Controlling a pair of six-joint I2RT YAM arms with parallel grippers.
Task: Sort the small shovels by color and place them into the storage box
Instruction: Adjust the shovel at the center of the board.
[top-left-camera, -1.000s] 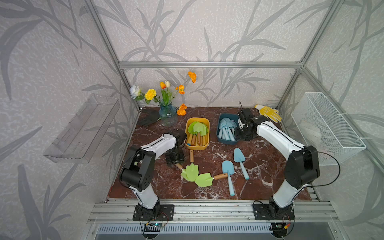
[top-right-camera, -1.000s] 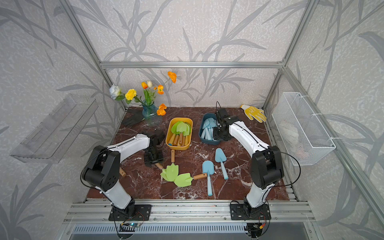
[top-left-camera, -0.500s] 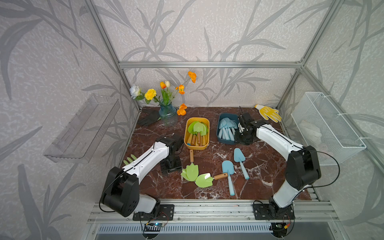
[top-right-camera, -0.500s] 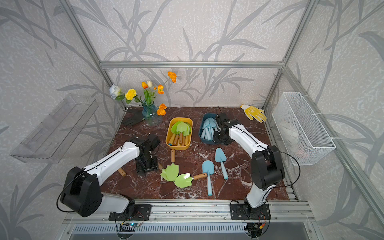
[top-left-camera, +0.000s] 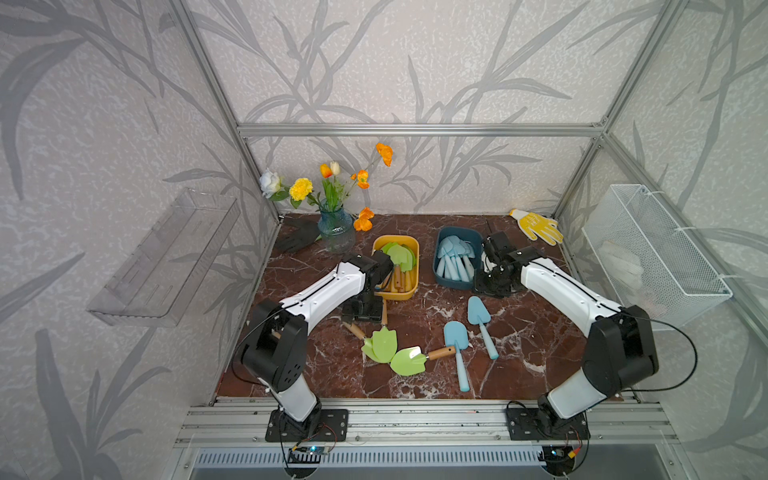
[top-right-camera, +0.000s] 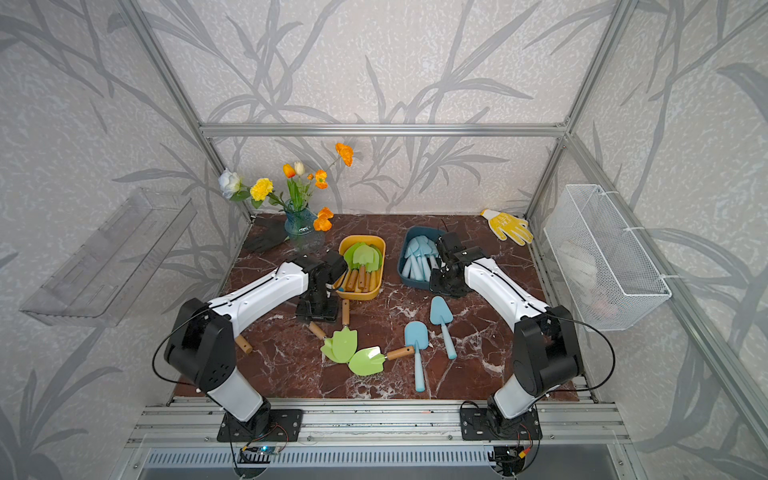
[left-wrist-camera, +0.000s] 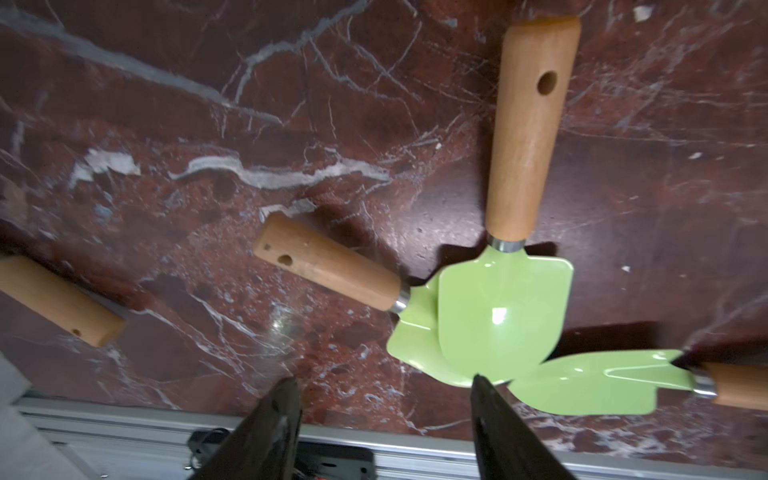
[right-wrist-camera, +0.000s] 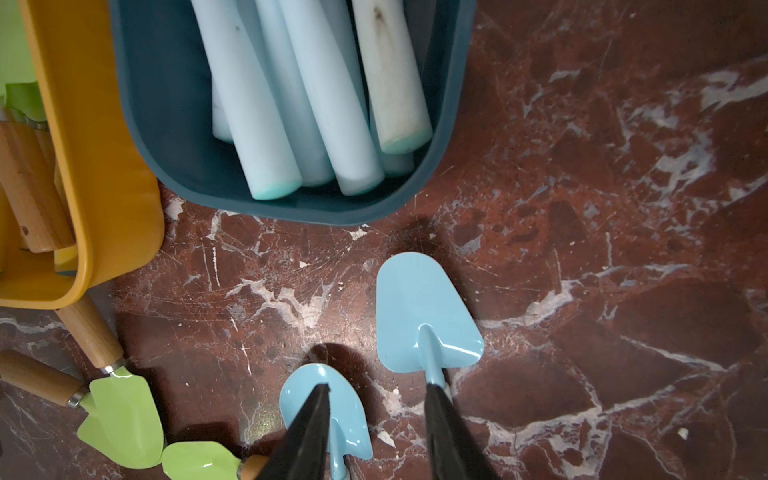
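Left pincer (left-wrist-camera: 385, 378) shifted toward yellow box (top-left-camera: 398, 295), open, empty | right pincer (right-wrist-camera: 377, 386) open, empty, backed off blue box (right-wrist-camera: 166, 124)

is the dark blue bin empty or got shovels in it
Not empty: the dark blue bin holds several pale blue shovels, handles toward the robot.

Our left arm (top-left-camera: 328, 291) rises from its base at the near left and stretches its white forearm toward the far middle. We bend the wrist sharply, so the left gripper (left-wrist-camera: 384, 380) points straight down with its jaws standing wide apart and gripping nothing. Our right arm (top-left-camera: 561, 291) mirrors this from the near right, with the forearm reaching far and left and the wrist folded down. The right gripper (right-wrist-camera: 378, 386) also points down, jaws parted more narrowly, also gripping nothing. Our two grippers hang low and well apart.
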